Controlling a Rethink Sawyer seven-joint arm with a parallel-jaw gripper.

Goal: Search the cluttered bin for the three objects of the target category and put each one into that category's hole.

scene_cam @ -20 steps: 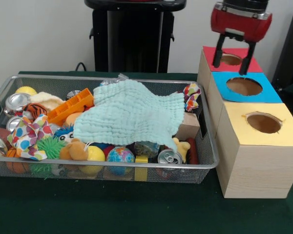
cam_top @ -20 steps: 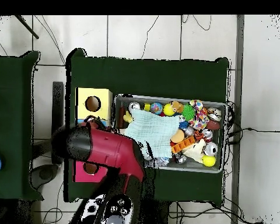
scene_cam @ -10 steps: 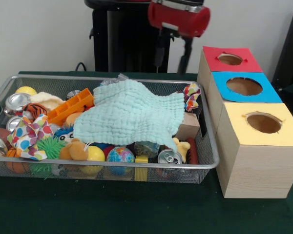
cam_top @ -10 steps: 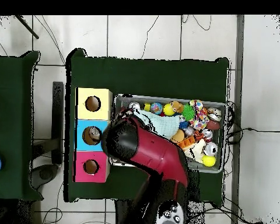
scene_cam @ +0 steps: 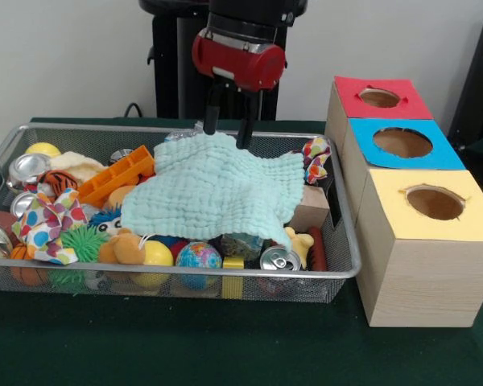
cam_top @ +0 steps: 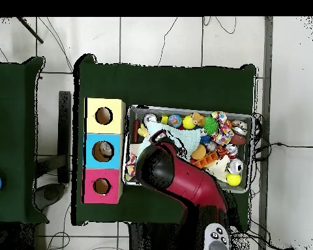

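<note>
Silver mesh bin [scene_cam: 350, 269] cluttered, red-topped hole [scene_cam: 379, 97] empty

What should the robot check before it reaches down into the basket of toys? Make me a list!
1. Gripper open and empty: ok, its fingers are spread with nothing between them.
2. Gripper over the bin: ok, it hangs above the far edge of the mint cloth.
3. Shiny plastic bundles in sight: ok, one shows at the back edge, behind the cloth; the cloth covers the bin's middle.
4. Red box's hole clear: ok, nothing blocks it.
5. Drink can and polka-dot cloth out of the way: ok, both lie at the front, apart from the gripper.
</note>
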